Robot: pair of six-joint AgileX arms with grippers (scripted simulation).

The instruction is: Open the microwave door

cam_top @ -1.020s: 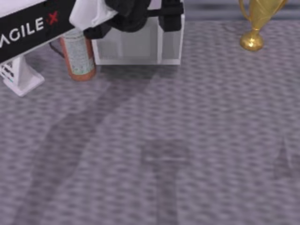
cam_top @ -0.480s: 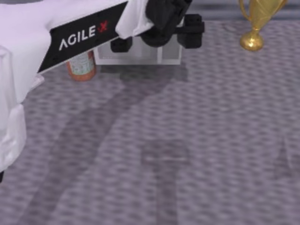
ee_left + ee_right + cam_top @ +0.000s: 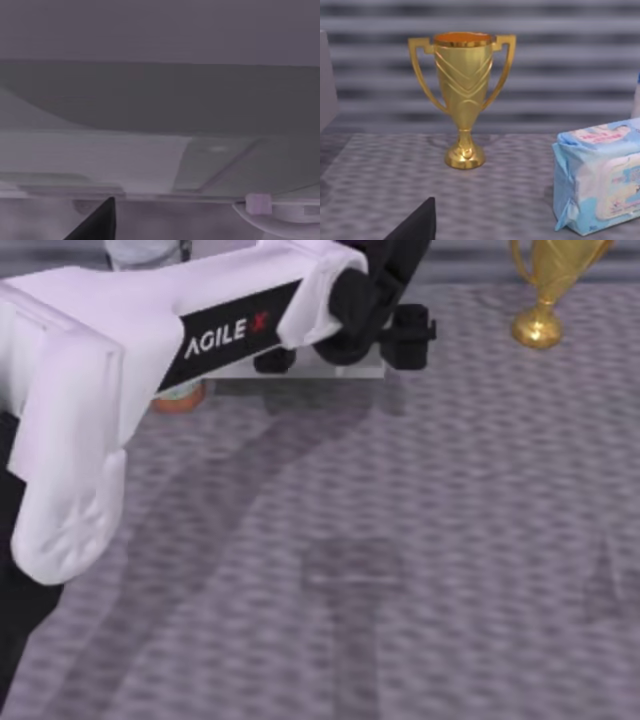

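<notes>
Desk: grey woven-pattern surface (image 3: 420, 570) fills the top view, crossed by long dark shadows
Room: striped grey wall behind the desk's far edge, seen in the right wrist view
Writing: "AGILE" in white letters with a red X on a black band along the left arm (image 3: 225, 332); the print on the blue packet is too small to read
Microwave (image 3: 300, 367): at the far edge of the desk, left of centre in the top view, almost wholly hidden under the left arm; only a strip of its pale grey-and-white front shows
Microwave door (image 3: 90, 157): in the left wrist view, very close, a pale flat panel under a broad dark grey band; whether it stands ajar or closed cannot be told
Left hand (image 3: 345, 340): black, right at the microwave's front; its fingers stand well apart, with nothing seen between them
Right arm: parked, out of the top view; its wrist camera faces the trophy
Right hand: only one dark fingertip (image 3: 417, 222) shows in its own view, so I cannot tell how it stands
Trophy (image 3: 545, 285): gold, two-handled, upright at the far right of the desk
Packet (image 3: 600, 180): light blue soft pack, near the trophy
Canister (image 3: 180, 395): orange-based, just left of the microwave, mostly covered by the arm
</notes>
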